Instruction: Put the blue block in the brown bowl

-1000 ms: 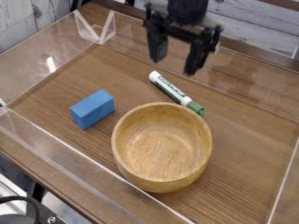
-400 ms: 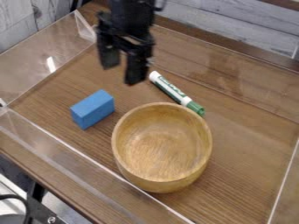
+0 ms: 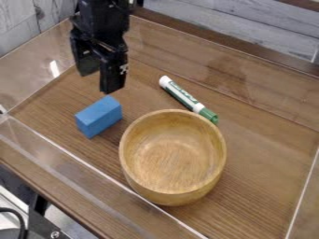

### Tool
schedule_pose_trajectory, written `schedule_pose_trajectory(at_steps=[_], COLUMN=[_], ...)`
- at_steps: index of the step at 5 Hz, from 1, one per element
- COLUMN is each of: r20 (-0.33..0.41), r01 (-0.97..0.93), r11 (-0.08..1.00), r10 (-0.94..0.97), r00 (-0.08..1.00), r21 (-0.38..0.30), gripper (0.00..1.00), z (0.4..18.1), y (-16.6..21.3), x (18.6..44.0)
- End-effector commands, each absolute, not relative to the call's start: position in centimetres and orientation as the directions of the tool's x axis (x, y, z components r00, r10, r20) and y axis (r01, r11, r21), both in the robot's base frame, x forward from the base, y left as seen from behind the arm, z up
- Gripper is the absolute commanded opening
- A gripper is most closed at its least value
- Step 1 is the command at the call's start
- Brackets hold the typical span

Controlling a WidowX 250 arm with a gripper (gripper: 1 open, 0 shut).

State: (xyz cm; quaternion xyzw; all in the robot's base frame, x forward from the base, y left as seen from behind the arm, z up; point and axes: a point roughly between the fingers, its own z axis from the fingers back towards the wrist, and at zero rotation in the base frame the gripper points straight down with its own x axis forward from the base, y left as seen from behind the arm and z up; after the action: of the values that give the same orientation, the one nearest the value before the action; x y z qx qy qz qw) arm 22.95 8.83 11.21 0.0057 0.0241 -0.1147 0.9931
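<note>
Blue block (image 3: pixel 99 115) lies flat on the wooden table (image 3: pixel 249 84) just left of the brown bowl (image 3: pixel 173 155), apart from its rim, with bare wood between it and the clear wall (image 3: pixel 37 140) further left. The gripper (image 3: pixel 100 67) hangs above the block with jaws spread wide, holding nothing. Beyond the bowl's rim lies a white-and-green marker (image 3: pixel 188 100), its printing too small to read.

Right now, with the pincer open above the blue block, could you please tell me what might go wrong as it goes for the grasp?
1. The pincer hangs open slightly behind the blue block, not squarely over it; descending from here, a finger could land on top or nudge the block aside.
2. The block lies skewed on the table, so unaligned jaws may pinch its corners and twist it.
3. The brown bowl stands close by; a low carry could clip its thick rim.
</note>
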Motion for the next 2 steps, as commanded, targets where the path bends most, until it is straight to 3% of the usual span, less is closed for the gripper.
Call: schedule_pose_trajectory(at_steps=[1, 2], r20=[0.007, 0.016], r01=[0.202, 0.186], r11=[0.979, 0.982], r10=[-0.203, -0.187], r00=[0.979, 0.982], r21=[0.040, 0.037], gripper=[1.00, 1.00], z=[11.72, 10.80], y=[9.47, 9.77], x=[22.96, 22.89])
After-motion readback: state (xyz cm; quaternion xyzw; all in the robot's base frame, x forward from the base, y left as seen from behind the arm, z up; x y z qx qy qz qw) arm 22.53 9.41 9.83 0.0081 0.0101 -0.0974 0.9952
